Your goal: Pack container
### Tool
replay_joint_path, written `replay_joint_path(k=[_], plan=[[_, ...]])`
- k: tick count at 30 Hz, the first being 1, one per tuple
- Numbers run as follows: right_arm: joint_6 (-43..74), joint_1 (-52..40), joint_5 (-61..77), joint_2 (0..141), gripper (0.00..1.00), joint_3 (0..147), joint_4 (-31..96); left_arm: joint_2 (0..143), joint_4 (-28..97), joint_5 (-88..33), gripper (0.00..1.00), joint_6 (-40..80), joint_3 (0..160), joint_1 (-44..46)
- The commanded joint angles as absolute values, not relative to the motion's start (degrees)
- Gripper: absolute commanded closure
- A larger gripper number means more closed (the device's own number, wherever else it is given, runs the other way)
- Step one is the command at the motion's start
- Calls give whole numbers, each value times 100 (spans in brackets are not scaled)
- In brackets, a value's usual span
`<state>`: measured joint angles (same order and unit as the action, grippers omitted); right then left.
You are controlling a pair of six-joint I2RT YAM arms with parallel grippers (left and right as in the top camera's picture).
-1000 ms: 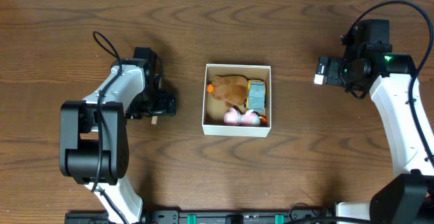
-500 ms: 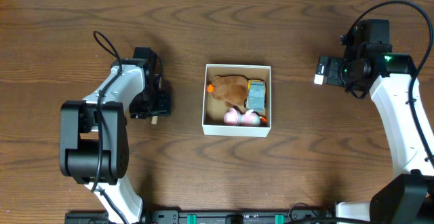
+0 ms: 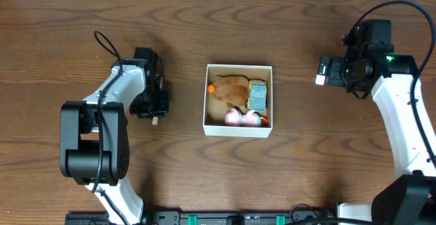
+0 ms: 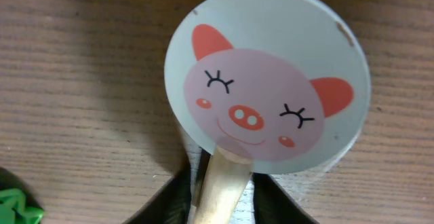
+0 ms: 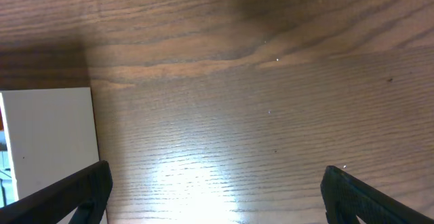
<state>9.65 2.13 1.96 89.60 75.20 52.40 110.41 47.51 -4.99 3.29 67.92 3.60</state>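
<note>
The container (image 3: pixel 237 131), a white-walled square box with a brown inside, sits mid-table and holds a brown plush (image 3: pixel 231 86), a grey toy (image 3: pixel 257 94) and a pink toy (image 3: pixel 235 117). Left of it, my left gripper (image 3: pixel 151 109) is low over the table. In the left wrist view a round pig-face paddle (image 4: pixel 268 81) lies on the wood, and the left gripper (image 4: pixel 220 183) is closing around its wooden handle (image 4: pixel 220 193). My right gripper (image 3: pixel 325 71) hovers right of the container, and in its wrist view it (image 5: pixel 217 190) is wide open with only bare table between the fingers.
A white wall of the container (image 5: pixel 47 142) shows at the left edge of the right wrist view. Something small and green (image 4: pixel 17 207) lies at the bottom left of the left wrist view. The tip of the paddle handle (image 3: pixel 155 121) pokes out below the left gripper.
The left gripper's fingers have drawn together, from wide open to nearly closed around the paddle's handle. The right arm has not moved.
</note>
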Motion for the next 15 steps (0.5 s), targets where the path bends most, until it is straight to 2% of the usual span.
replay_joint_path(k=[1, 7, 13, 15], plan=[[1020, 220, 242, 8971, 1, 7505, 5227, 11196, 4742, -493, 79, 329, 6823, 362], [1020, 220, 242, 8971, 1, 7505, 5229, 11196, 4742, -493, 81, 329, 6823, 362], [1020, 220, 242, 8971, 1, 7505, 5247, 11050, 4976, -495, 94, 329, 7091, 375], [1017, 220, 239, 8971, 1, 7505, 5249, 10921, 5221, -493, 94, 331, 7323, 412]])
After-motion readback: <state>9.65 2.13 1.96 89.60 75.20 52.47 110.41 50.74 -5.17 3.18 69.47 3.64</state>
